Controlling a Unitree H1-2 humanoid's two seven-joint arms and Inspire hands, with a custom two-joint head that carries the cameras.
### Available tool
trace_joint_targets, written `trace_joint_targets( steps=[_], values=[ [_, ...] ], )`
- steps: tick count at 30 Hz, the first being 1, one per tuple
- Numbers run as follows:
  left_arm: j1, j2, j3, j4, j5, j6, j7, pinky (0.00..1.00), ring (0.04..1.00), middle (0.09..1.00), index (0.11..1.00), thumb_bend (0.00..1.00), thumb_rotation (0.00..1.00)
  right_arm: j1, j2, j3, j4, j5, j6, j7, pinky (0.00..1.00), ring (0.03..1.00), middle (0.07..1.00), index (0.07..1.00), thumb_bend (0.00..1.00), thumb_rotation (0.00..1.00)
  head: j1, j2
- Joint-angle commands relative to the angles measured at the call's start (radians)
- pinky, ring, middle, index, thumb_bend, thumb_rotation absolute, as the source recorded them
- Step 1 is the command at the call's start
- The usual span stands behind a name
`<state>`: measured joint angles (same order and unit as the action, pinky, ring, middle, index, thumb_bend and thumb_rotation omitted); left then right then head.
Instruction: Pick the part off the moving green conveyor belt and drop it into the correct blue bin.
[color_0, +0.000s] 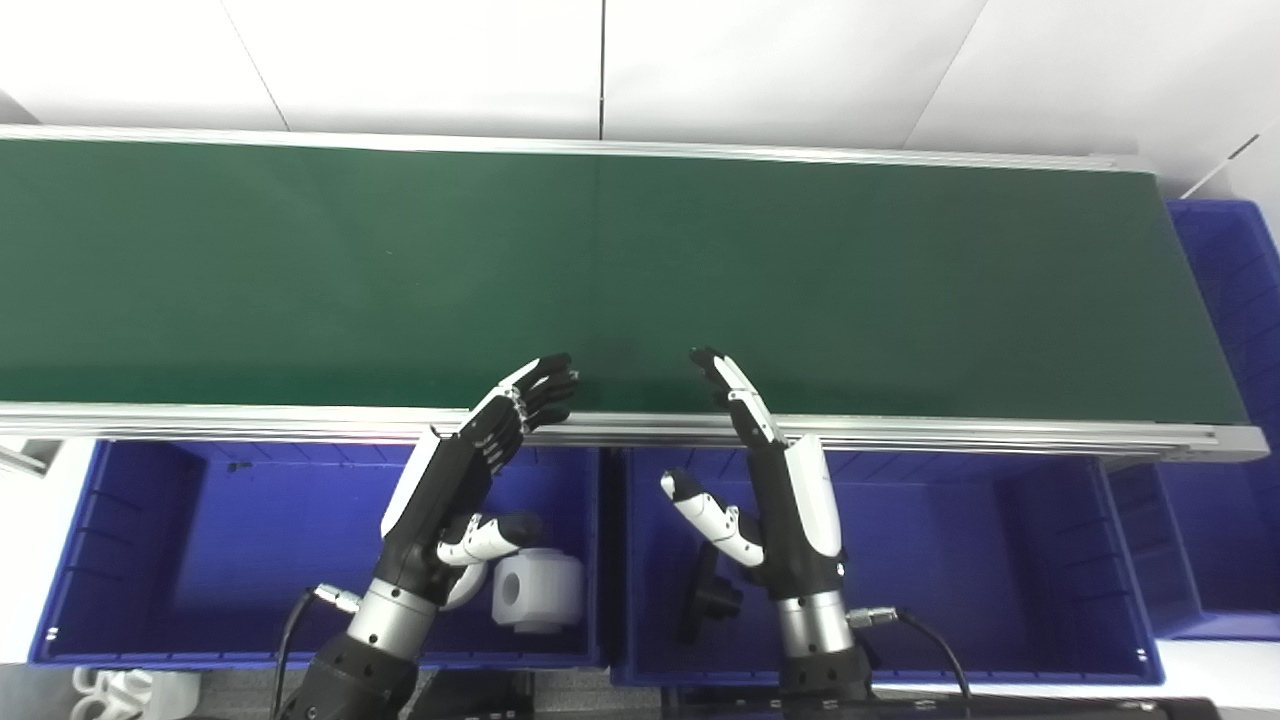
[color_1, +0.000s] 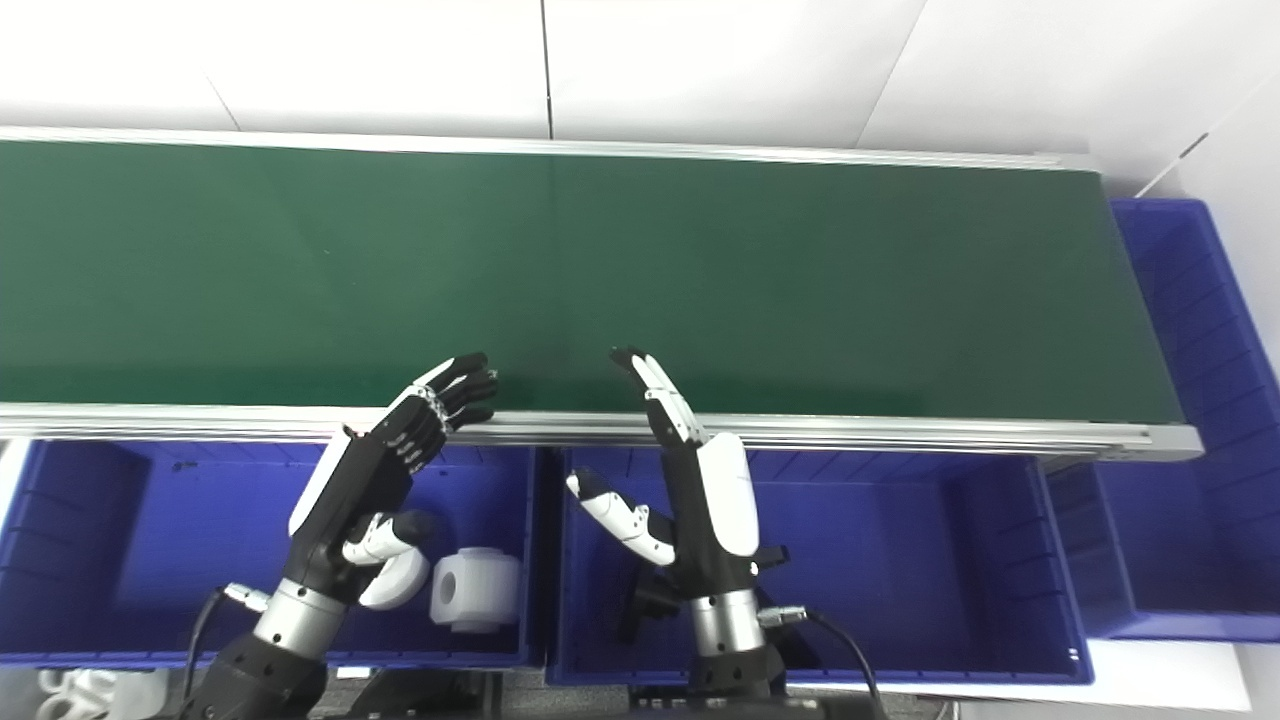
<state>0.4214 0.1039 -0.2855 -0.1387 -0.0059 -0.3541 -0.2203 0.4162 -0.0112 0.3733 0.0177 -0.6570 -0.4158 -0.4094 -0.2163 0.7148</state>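
The green conveyor belt (color_0: 600, 270) runs across the view with no part on it. My left hand (color_0: 470, 470) hovers open above the left blue bin (color_0: 130, 560), its fingertips over the belt's near rail. My right hand (color_0: 770, 480) is open too, held above the middle blue bin (color_0: 1000, 560), its fingers stretched toward the belt. White parts (color_0: 535, 590) lie in the left bin, partly hidden by the left hand. A black part (color_0: 710, 595) lies in the middle bin behind the right wrist.
A third blue bin (color_0: 1230, 300) stands at the belt's right end. An aluminium rail (color_0: 900, 432) borders the belt's near edge. White walls rise behind the belt. White objects (color_0: 120, 690) lie at the bottom left.
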Motion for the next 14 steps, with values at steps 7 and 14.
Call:
trace_joint_targets(
  steps=[7, 14],
  values=[
    [0.004, -0.001, -0.007, -0.018, 0.008, -0.024, -0.001, 0.84, 0.859, 0.84, 0.845, 0.91, 0.71, -0.003, -0.018, 0.067, 0.018, -0.009, -0.054, -0.088, 0.8, 0.872, 0.904, 0.896, 0.6, 1.0, 0.005, 0.005],
    [0.004, -0.003, -0.008, -0.029, 0.011, -0.023, 0.0, 0.84, 0.858, 0.843, 0.85, 0.89, 0.71, -0.003, -0.026, 0.081, 0.015, -0.006, -0.053, -0.083, 0.8, 0.868, 0.904, 0.897, 0.61, 1.0, 0.003, 0.033]
  ],
)
